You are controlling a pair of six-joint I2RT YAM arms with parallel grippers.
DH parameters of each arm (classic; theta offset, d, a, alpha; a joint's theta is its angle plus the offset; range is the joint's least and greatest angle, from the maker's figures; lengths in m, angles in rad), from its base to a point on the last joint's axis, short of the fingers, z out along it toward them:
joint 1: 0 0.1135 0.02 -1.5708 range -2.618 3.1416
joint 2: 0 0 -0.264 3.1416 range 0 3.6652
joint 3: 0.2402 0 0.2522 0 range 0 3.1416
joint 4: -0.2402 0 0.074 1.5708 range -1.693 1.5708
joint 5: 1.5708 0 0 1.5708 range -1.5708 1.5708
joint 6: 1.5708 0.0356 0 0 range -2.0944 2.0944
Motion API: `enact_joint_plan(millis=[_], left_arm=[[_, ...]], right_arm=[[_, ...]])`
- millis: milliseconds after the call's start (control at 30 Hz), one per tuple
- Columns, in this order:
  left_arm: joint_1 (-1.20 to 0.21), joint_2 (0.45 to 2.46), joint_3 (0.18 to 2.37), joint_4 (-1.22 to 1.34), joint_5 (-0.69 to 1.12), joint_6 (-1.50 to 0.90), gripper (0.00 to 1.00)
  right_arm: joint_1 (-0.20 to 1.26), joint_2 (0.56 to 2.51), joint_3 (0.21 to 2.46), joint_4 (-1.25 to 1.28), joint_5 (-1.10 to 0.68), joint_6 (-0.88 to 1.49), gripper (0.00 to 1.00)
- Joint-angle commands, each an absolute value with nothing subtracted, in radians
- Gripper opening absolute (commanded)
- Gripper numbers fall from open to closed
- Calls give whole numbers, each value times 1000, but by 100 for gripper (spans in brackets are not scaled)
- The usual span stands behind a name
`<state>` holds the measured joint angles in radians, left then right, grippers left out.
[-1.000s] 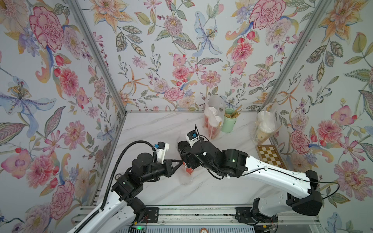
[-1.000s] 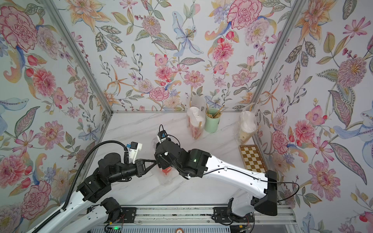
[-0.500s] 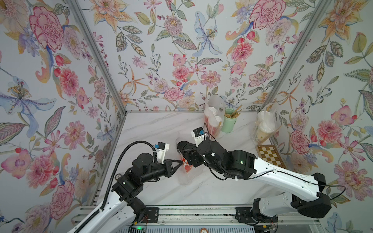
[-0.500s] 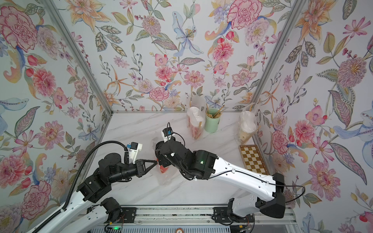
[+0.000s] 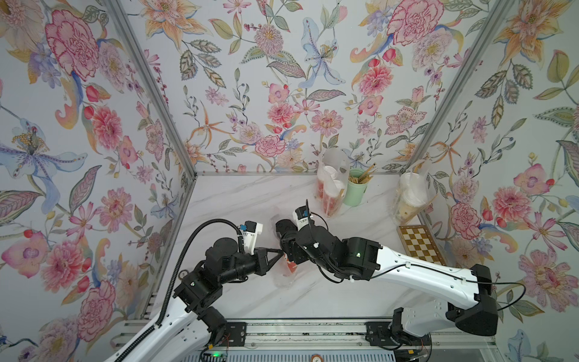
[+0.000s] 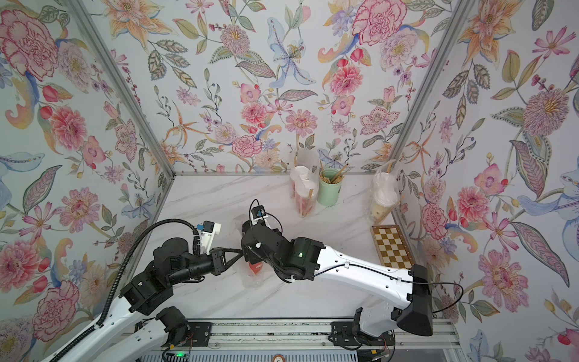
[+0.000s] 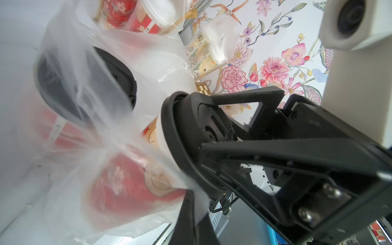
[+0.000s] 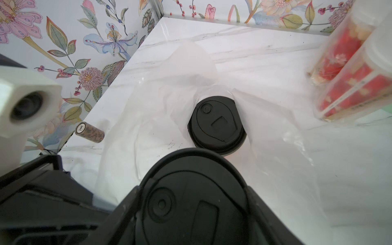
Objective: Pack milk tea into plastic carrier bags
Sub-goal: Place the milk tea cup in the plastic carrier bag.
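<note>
Within the last second the right gripper (image 7: 203, 125), clamped on the black-lidded red cup (image 7: 127, 186), has been shifted only slightly (the left gripper (image 5: 275, 252) stays pinched shut on the rim of the bag (image 8: 148, 127)), so this cup is judged not yet seated beside the first cup (image 8: 216, 123) inside.

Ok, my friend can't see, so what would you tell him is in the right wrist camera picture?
Close up, the right gripper holds a cup with a black lid; just beyond, a second black-lidded cup stands inside an open clear plastic bag on a white marble table. Nearby stand red cups, already bagged.
</note>
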<state>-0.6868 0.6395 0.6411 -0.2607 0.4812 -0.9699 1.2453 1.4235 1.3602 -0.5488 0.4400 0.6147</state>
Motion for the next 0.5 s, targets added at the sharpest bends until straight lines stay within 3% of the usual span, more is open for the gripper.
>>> enact_joint_plan(millis=[0, 467], left_arm=[[-696, 622, 661, -244, 459, -970, 4], [-696, 614, 700, -284, 416, -956, 4]], right_arm=[[1265, 1438, 1329, -509, 457, 614, 48], [1294, 1482, 1302, -482, 506, 543, 47]])
